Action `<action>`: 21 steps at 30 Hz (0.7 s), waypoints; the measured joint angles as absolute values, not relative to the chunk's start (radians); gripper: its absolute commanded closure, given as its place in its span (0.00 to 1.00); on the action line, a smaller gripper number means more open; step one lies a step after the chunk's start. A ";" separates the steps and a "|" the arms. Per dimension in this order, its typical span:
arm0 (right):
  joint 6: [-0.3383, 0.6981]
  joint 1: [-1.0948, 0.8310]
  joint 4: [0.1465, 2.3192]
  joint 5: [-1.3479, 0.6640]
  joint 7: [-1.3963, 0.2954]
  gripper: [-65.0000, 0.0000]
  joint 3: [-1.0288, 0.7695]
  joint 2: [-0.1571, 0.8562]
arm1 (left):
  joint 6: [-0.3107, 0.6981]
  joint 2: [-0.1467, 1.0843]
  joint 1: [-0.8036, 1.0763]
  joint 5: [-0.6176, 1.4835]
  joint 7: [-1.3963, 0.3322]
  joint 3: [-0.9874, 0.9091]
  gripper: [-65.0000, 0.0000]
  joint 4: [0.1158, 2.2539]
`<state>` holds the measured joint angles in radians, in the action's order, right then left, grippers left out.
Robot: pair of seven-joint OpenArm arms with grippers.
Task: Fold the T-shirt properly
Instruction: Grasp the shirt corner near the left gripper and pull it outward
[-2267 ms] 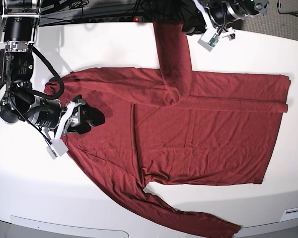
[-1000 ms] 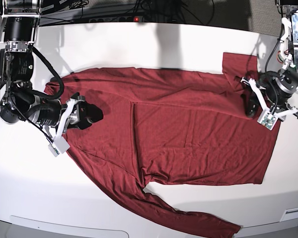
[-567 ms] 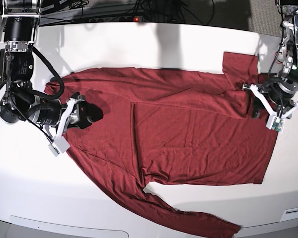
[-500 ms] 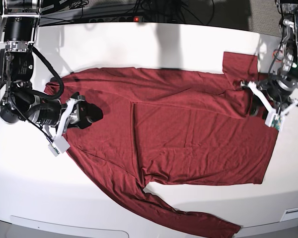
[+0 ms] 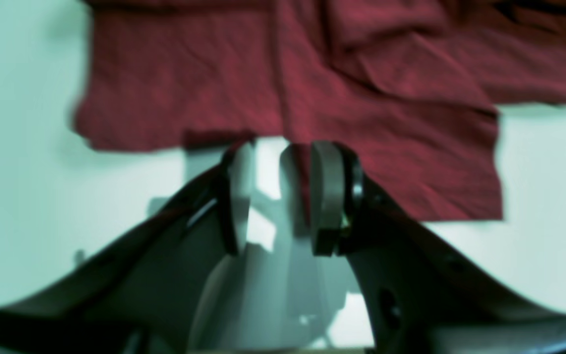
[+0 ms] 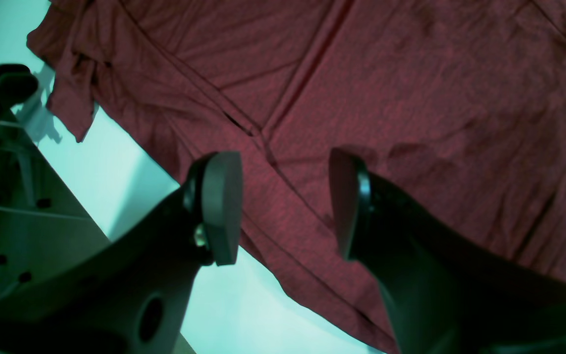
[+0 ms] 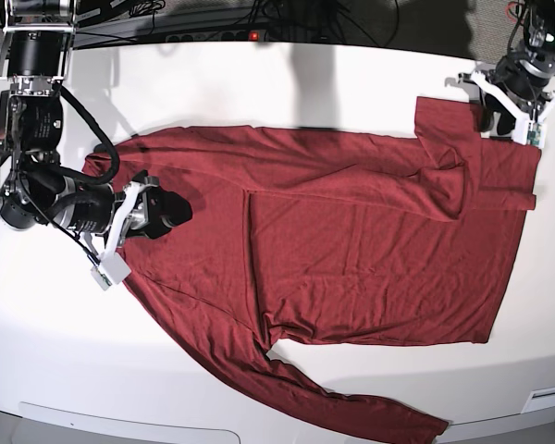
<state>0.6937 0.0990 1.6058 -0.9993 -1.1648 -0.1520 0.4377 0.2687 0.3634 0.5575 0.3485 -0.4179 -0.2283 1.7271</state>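
At the far hem corner, left gripper [image 7: 509,97]: jaws parted, nothing between them; it has let go of the cloth since a moment ago.
Right gripper [image 7: 162,215]: jaws apart, empty, still hovering over the shoulder.
Dark red thin jersey long-sleeved T-shirt [image 7: 370,250]: flat on the white table [image 7: 213,83]; 1 sleeve now lies folded across the body, 1 still trails out.

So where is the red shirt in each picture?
Base: the T-shirt is spread across the middle of the table.
Left wrist: across the top, above the left hand.
Right wrist: fills most of the picture.
Shared landmark: the white table.
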 measured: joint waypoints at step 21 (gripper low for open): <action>0.694 0.099 1.606 -1.002 -1.184 0.58 -0.152 0.438 | 0.288 0.250 0.551 0.331 -0.342 -0.235 1.00 1.617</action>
